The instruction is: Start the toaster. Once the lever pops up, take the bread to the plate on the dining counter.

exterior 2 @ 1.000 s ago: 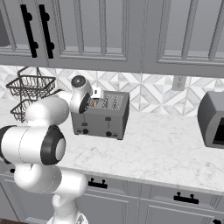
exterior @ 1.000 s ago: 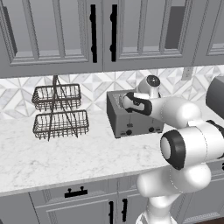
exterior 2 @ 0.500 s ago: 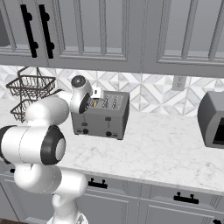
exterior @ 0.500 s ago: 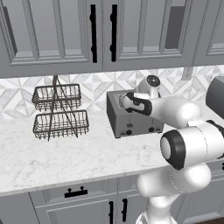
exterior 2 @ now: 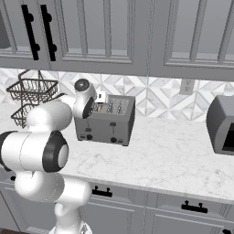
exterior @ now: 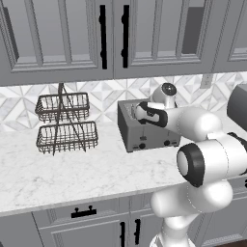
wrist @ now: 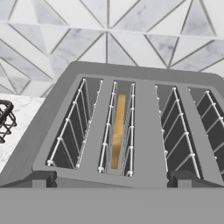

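The gripper (exterior: 136, 112) hangs over the left end of the toaster (exterior: 147, 136), jaws spread wide w/ nothing between them. The bread (wrist: 117, 130) sits edge-up, deep in the toaster's second slot from the left, its top below the slot rim, so the step in hand is prob. still starting the toaster, not lifting the slice. To do that well: find the lever first (likely on the front face, not the top), come down beside the body rather than into the slots, press w/ one fingertip or the closed jaws straight down till it latches, then back off and wait clear of the slot so the pop-up isn't blocked. Keep off the small black knobs on the front. Hard to make out: the lever itself, so can't tell if it's up or down; the fingertips, barely clear at the bottom of the hand view; the toaster's left end, covered by the hand in the right base view. Wire basket rack (exterior: 63, 123) stands well apart to the left, a dark appliance (exterior 2: 222, 124) is cut off at the right.
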{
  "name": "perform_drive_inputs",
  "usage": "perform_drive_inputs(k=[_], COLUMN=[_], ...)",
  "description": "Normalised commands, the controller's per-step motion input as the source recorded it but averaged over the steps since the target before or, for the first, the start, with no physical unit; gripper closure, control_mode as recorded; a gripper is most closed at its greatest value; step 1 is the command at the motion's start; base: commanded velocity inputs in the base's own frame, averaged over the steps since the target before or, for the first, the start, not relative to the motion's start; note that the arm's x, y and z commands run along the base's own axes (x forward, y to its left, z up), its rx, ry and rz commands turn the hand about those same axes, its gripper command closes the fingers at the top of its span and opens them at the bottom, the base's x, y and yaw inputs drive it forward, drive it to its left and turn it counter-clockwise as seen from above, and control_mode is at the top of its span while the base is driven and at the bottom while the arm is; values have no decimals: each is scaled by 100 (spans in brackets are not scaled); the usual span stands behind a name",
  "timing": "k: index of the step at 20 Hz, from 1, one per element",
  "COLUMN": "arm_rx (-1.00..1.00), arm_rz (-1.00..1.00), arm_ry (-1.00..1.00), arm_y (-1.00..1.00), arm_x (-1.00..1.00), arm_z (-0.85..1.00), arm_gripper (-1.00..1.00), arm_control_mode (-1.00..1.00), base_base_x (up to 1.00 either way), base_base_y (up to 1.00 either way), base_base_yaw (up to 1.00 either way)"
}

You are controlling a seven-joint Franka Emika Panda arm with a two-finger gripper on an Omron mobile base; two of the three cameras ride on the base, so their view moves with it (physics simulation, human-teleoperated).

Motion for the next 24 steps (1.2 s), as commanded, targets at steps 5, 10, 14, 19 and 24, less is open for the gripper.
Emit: perform_drive_inputs(k=[5,10,14,19,24], arm_rx=[0,0,0,0,0], arm_rz=[0,0,0,0,0], arm_ry=[0,0,0,0,0], arm_y=[0,0,0,0,0], arm_x=[0,0,0,0,0], arm_z=[0,0,0,0,0], arm_gripper=[-100,-100,-100,-100,-100], arm_control_mode=[-100,-100,-100,-100,-100], base_base_x=[0,0,0,0,0], base_base_y=[0,0,0,0,0], base_base_yaw=[0,0,0,0,0])
